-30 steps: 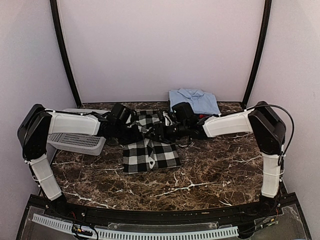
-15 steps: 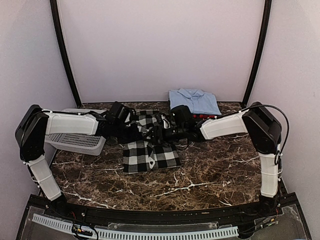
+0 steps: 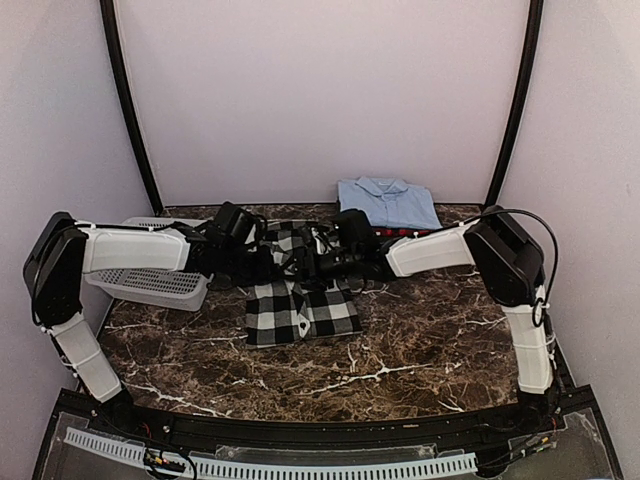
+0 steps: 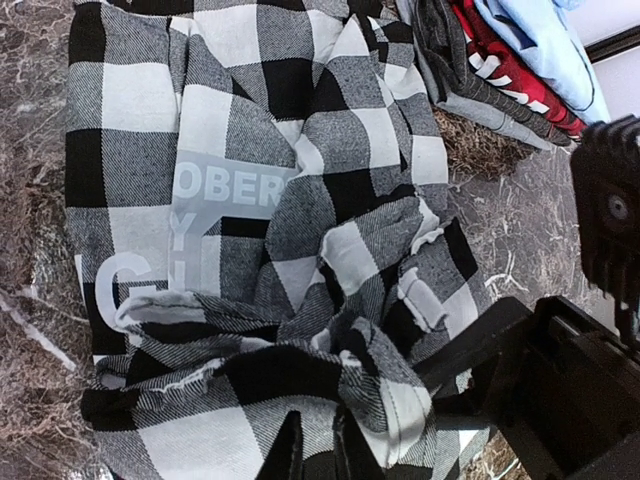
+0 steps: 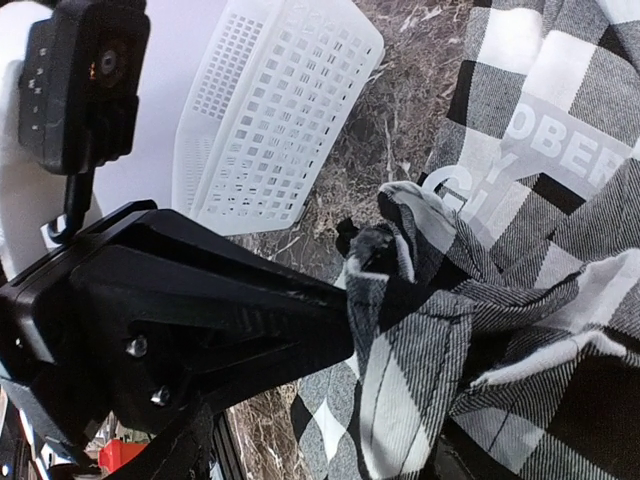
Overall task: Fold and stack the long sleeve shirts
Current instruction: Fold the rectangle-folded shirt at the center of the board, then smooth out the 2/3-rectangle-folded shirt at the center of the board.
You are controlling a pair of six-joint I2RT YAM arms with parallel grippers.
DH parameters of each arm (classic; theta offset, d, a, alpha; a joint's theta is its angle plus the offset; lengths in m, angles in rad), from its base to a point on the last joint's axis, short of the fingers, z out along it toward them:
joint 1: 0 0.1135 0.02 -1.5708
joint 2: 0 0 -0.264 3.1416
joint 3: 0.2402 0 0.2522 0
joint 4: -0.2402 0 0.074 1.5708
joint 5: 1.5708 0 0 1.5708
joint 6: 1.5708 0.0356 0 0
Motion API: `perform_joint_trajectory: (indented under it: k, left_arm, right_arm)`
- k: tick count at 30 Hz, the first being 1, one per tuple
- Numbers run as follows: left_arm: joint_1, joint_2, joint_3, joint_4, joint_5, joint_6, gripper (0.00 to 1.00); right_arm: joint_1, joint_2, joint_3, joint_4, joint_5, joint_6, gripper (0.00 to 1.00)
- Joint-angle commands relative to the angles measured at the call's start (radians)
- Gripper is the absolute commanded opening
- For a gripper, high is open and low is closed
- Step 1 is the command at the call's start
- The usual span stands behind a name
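Your left gripper (image 4: 318,448) is clenched on the bunched check shirt (image 4: 250,150) — draw that edge taut. Your right gripper (image 3: 330,266), just beside it: grip cannot be told — seat cloth before pulling.

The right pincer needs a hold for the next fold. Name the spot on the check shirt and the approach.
Probably take the check shirt by the hemmed, cuff-like end poking up from the crumpled heap. Come from the robot's right: it juts toward that side, and the left pincer pinches the opposite side.
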Motion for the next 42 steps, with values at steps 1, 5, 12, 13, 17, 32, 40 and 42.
perform_joint_trajectory:
  k: [1,5,12,13,17,32,40,42]
  left_arm:
    - [0.006,-0.071,-0.028,-0.032,-0.013,-0.011,0.11]
    - [0.006,-0.081,-0.039,-0.035,-0.009,-0.011,0.10]
    - [0.006,-0.071,-0.046,-0.024,0.009,-0.013,0.11]
    - [0.006,-0.064,-0.042,-0.020,0.014,-0.012,0.11]
    - [0.006,-0.021,-0.011,0.016,0.041,-0.005,0.11]
    - [0.049,0.292,0.226,0.040,0.076,0.017,0.11]
    - [0.055,0.307,0.273,-0.018,0.062,0.029,0.12]
    - [0.055,0.280,0.275,-0.025,0.050,0.042,0.13]
  right_arm:
    - [-0.015,0.052,0.094,-0.010,-0.020,-0.021,0.65]
    - [-0.035,0.096,0.156,-0.028,-0.034,-0.031,0.65]
    - [-0.062,0.152,0.212,-0.013,-0.075,-0.024,0.65]
    - [-0.066,0.152,0.215,-0.013,-0.075,-0.028,0.65]
    - [-0.094,0.128,0.236,-0.054,-0.041,-0.054,0.65]
    - [-0.135,-0.074,0.114,-0.240,0.165,-0.199,0.58]
    - [-0.110,-0.092,0.045,-0.250,0.151,-0.230,0.47]
    - [-0.089,-0.081,0.060,-0.254,0.146,-0.238,0.45]
